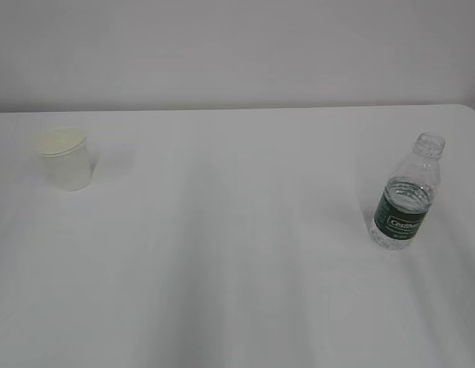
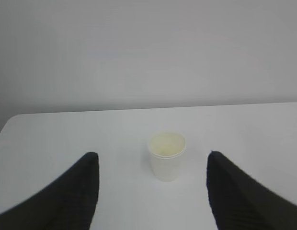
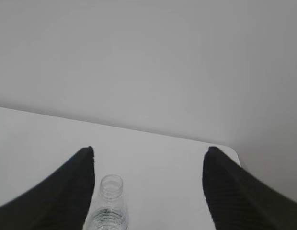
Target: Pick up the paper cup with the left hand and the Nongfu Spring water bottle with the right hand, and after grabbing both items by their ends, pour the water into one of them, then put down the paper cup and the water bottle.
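Observation:
The paper cup, off-white with a rolled rim, stands upright at the table's left. In the left wrist view the paper cup sits ahead of my left gripper, whose black fingers stand open and wide apart, clear of it. At the right stands the C'estbon water bottle, clear, capless, with a dark green label and water inside. The right wrist view shows the water bottle's neck just inside the left finger of my open right gripper, not gripped. Neither arm shows in the exterior view.
The white table runs back to a plain pale wall. Its rounded far right corner shows in the right wrist view, and its far left corner in the left wrist view.

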